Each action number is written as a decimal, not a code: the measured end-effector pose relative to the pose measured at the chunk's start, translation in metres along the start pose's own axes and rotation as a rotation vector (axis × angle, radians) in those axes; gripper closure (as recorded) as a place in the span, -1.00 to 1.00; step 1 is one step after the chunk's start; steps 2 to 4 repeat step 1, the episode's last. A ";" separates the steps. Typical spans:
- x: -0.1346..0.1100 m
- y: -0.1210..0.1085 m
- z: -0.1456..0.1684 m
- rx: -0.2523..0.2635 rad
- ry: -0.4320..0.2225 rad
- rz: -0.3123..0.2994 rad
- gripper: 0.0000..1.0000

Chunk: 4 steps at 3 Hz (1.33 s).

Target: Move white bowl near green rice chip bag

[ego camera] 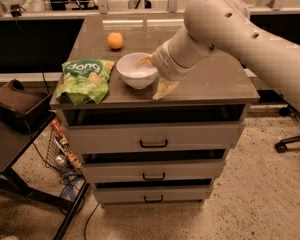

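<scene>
In the camera view, a white bowl (135,71) stands upright on a grey drawer cabinet (210,84), just beside a green chip bag (84,79) that lies at the cabinet's front left corner. A narrow strip of bare top shows between bowl and bag. The robot's gripper (150,79) sits beyond the bowl from the bag, at the rim farthest from it. Its two pale fingers (165,89) look spread, one reaching over the back of the rim and the other slanting down to the cabinet top in front, with no clear pinch on the bowl. An orange (115,40) rests farther back from the bag, apart from both. Judged from this layout, the placing step looks all but done. The next move appears to call for lifting the gripper clear, away from the bag, without nudging or tipping the bowl.
</scene>
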<state>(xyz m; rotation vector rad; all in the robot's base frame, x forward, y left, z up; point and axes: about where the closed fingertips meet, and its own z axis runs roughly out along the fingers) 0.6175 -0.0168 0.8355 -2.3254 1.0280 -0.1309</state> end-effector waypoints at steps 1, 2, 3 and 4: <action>0.000 -0.001 -0.001 -0.001 -0.001 0.000 -1.00; 0.000 -0.001 -0.001 -0.001 -0.001 0.000 -1.00; 0.000 -0.001 -0.001 -0.001 -0.001 0.000 -1.00; 0.000 -0.001 -0.001 -0.001 -0.001 0.000 -1.00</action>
